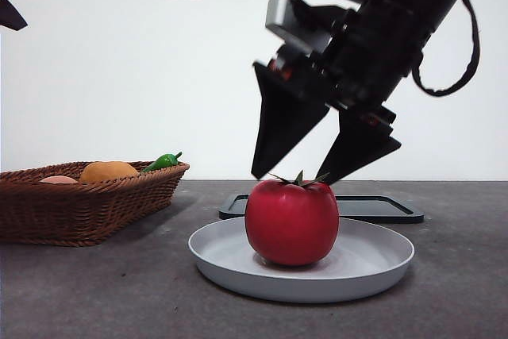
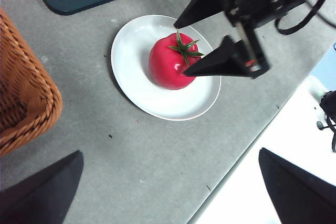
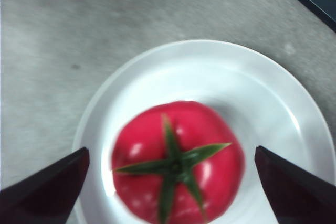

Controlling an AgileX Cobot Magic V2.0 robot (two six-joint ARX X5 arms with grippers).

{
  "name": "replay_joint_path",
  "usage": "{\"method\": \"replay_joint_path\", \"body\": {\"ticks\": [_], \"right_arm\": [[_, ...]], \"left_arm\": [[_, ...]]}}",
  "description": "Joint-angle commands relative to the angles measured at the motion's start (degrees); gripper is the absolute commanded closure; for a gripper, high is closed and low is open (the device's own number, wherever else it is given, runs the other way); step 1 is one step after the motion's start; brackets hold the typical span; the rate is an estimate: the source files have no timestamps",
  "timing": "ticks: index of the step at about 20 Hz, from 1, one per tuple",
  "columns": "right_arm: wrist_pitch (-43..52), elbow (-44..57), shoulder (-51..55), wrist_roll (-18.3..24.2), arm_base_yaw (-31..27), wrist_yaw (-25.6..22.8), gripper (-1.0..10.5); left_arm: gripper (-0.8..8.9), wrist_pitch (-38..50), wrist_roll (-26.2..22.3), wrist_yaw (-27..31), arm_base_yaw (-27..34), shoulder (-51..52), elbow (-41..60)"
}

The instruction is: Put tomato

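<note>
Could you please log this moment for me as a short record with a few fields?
tomato: upright on the white plate, free of both grippers
right gripper: open, above the tomato, jaws either side of the calyx
left gripper: open, off to the side, holding nothing
wicker basket: beside the plate, holds an orange fruit and a green pepper
dark tray: behind the plate

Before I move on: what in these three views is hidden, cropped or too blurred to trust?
- Basket contents: front view shows only tops over the rim; left wrist view crops the basket at the edge.
- Dark tray: partly hidden behind tomato and plate in front view.
- Right wrist view: blurred, tomato cropped at the bottom edge.
- Right gripper open above tomato; left gripper far off.
</note>
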State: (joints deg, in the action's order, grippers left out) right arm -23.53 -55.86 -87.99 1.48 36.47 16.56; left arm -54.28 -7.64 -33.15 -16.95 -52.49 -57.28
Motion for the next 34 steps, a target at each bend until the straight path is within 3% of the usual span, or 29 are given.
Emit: {"method": "replay_joint_path", "body": {"ticks": [1,10,14,16,23,26,28,34], "right_arm": [[0.9,-1.0,-2.4,0.0,0.9,-0.5,4.4],[1.2,-1.0,-7.2,0.0,1.5,-0.6,4.5],[1.2,-1.0,-7.2,0.0,1.6,-2.1,7.0],[1.3,-1.0,-7.1,0.0,1.7,-1.9,7.4],[-1.6,-8.0,-5.0,0.2,1.4,-2.1,7.4],[-2.6,-13.9,-4.9,0.5,0.1,-6.0,7.4],[-2.0,-16.8,-5.2,1.0,-1.5,-8.3,7.4],[1.6,-24.3,-12.1,1.1,-9.3,-8.7,7.4]], "left_arm": [[2.83,0.3,-0.7,-0.3,-0.2,-0.3,-1.3],[2.83,0.4,-0.7,-0.3,-0.2,-0.3,-1.3],[2.83,0.4,-0.7,-0.3,-0.2,-0.3,-1.3],[2.83,0.4,-0.7,-0.3,-0.2,-0.3,-1.3],[2.83,0.4,-0.7,-0.3,-0.2,-0.3,-1.3],[2.83,0.4,-0.7,-0.3,-0.2,-0.3,-1.3],[2.83,0.4,-0.7,-0.3,-0.2,-0.3,-1.3],[2.83,0.2,-0.6,-0.3,-0.2,-0.3,-1.3]]}}
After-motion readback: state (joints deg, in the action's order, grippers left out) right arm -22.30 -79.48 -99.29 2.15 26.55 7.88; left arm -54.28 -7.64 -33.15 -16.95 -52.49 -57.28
